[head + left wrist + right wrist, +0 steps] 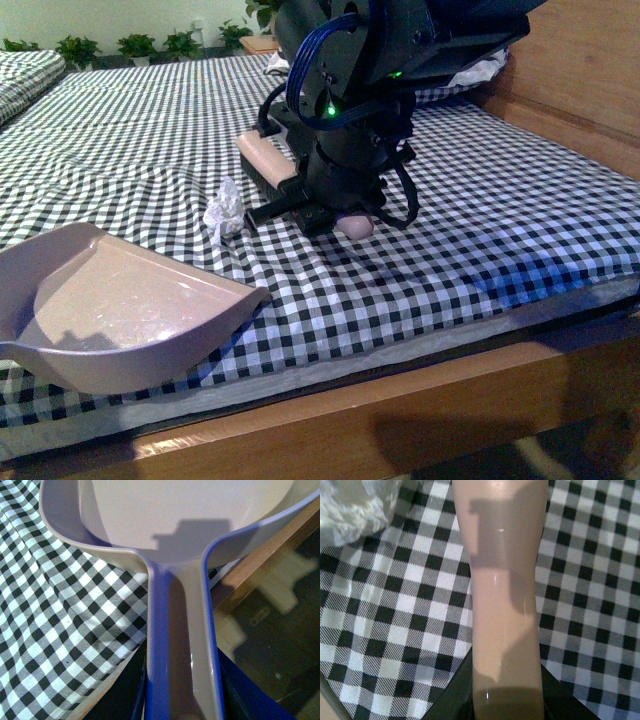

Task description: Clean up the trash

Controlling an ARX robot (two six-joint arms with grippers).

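Our right hand (pixel 335 205) is clamped on the brush handle (pixel 502 605); our left hand grips the dustpan (pixel 120 305) handle. The tissue wad (pixel 225 210) lies on the checked bedsheet (pixel 480 200), between brush and dustpan, nearer the right hand.

Dim bluish front view, soft overhead light; sharp shadows on dustpan (pixel 190 510), glints on handle (pixel 505 580)

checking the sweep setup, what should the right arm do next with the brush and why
Probably sweep the brush toward the dustpan: the tissue wad lies on the checked sheet between them, outside the pan, whose open mouth faces it.
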